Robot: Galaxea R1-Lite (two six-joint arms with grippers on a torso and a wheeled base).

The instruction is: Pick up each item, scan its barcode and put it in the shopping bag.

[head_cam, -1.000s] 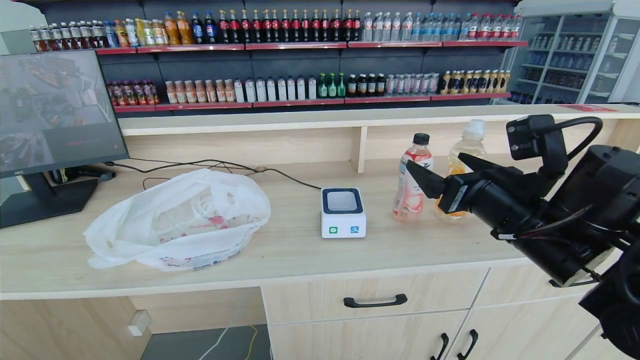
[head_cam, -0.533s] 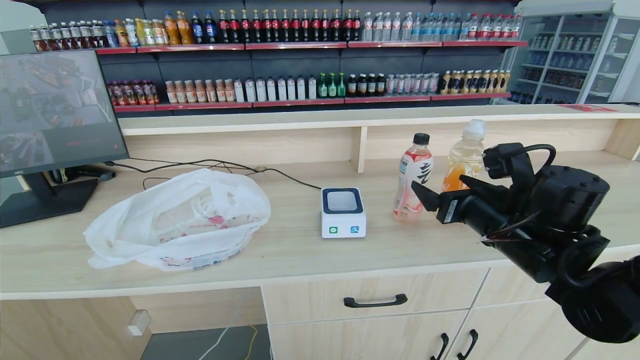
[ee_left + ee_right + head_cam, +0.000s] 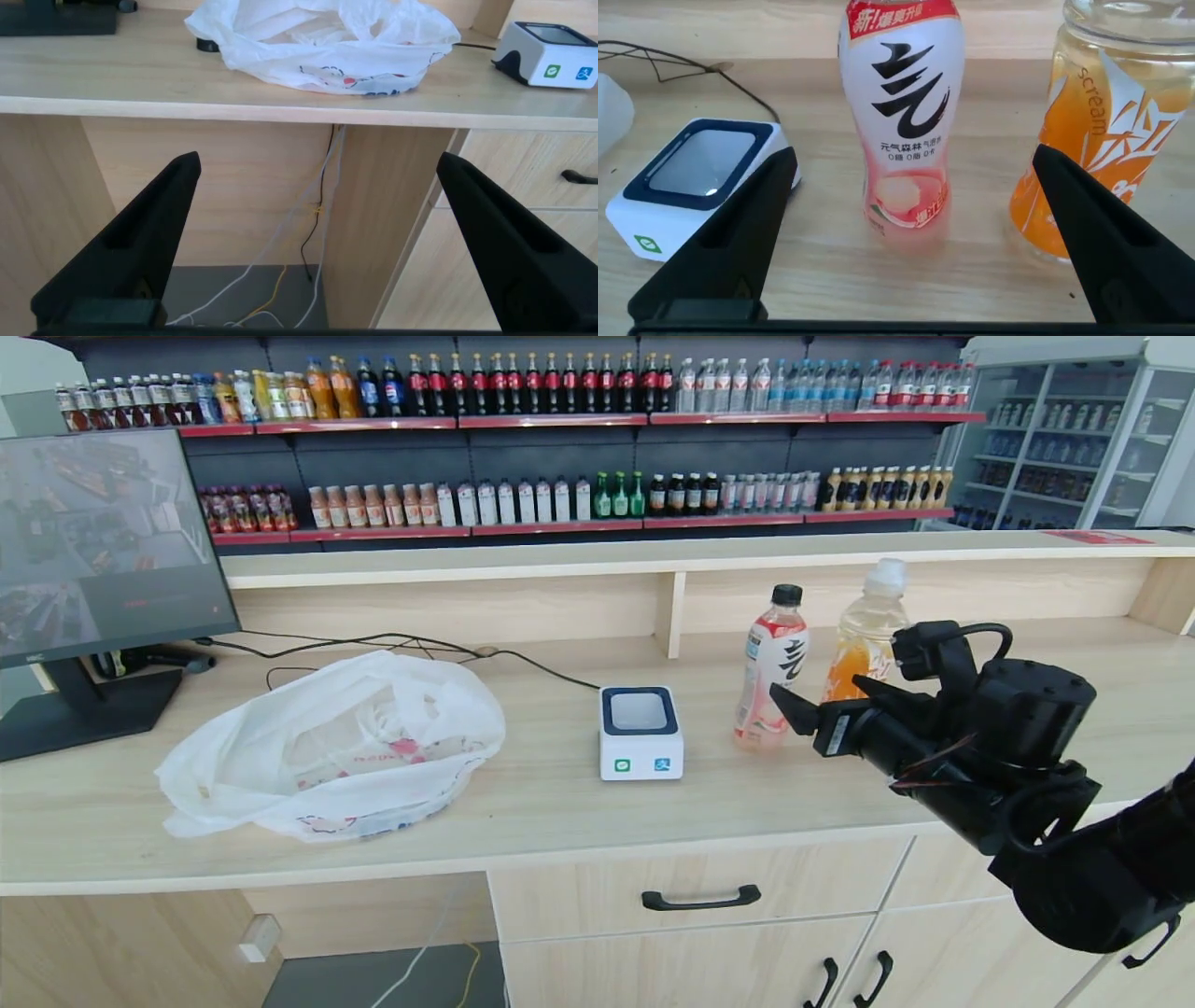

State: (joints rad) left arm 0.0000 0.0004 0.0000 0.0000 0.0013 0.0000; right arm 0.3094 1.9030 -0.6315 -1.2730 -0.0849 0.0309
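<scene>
The left gripper hangs spread wide below the counter edge. On the pale wood-grain top, the crinkled white plastic shopping bag slumps at left; the boxy white scanner sits mid-counter. Right of it the slim, glossy pink bottle stands upright, the rounder orange bottle just beside. The right gripper, jaws spread, faces the pink one; a finger could likely clip the close neighbour and topple either tall, smooth bottle

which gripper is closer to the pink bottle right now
Right. The right gripper is open just short of the pink bottle, which lines up between its fingers. The left gripper hangs open below the counter edge, over by the shopping bag.
</scene>
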